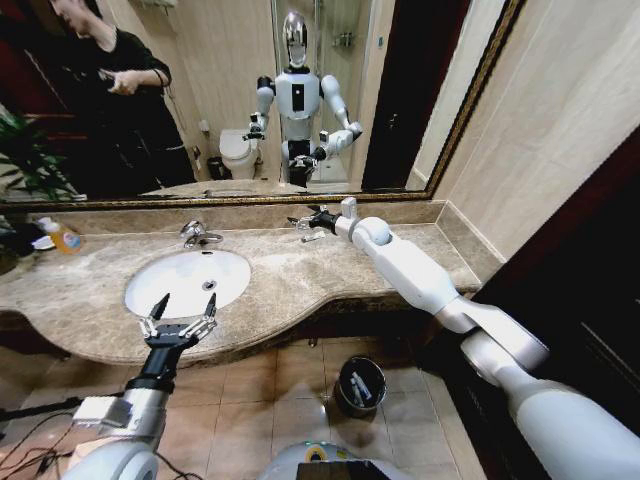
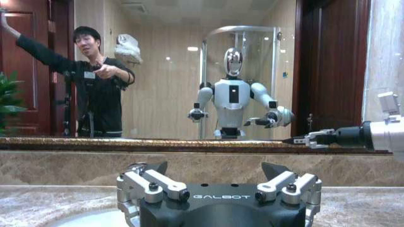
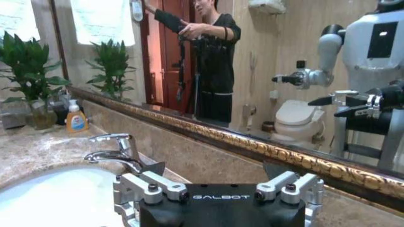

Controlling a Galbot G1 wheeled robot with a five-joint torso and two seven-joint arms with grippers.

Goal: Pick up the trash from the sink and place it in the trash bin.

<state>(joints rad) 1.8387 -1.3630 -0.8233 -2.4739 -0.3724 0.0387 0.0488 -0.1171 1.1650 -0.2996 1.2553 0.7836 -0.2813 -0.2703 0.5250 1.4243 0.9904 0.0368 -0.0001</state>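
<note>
Fingers spread and empty, the left gripper (image 1: 178, 318) hovers at the near rim of the sink (image 1: 160, 290), seemingly poised to reach in, while the right gripper (image 1: 305, 222), also open, moves over the counter (image 1: 300, 270); trash (image 1: 360, 388) lies in the trash bin (image 1: 342, 395) on the floor.

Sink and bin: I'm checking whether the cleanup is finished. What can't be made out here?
1. Head view: the near rim of the sink is covered by the open left claw.
2. Head view: the pale bits inside the trash bin are too small to identify.
3. Right wrist view: much of the basin is cut off by the picture edge and by the right claw.
</note>
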